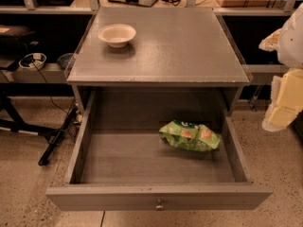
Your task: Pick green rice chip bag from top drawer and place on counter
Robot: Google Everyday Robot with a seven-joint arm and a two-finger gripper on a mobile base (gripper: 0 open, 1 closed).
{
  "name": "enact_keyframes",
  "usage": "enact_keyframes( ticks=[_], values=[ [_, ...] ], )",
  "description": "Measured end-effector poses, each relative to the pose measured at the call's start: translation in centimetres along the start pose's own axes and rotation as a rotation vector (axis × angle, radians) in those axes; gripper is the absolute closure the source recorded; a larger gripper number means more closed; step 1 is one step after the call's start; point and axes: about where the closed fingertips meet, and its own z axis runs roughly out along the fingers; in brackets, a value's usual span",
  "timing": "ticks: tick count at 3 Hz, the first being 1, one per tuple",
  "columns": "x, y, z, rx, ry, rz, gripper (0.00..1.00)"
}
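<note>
green rice chip bag (pixel 190 135) sits right of middle in the open top drawer (pixel 156 198) — gripper (pixel 283 96) hangs off right, fully open.

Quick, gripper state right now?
Gripper: at the right edge, beside the top drawer; fully open. The green rice chip bag lies in the drawer.
</note>
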Motion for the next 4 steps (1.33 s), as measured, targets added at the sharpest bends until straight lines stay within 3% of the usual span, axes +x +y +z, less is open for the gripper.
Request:
enact_keyframes(
  ticks=[2,4],
  values=[
    [0.0,-0.1,0.0,0.016,-0.03,0.024,0.0],
    [0.1,-0.5,1.5,0.073,-0.151,0.108,0.0]
  ],
)
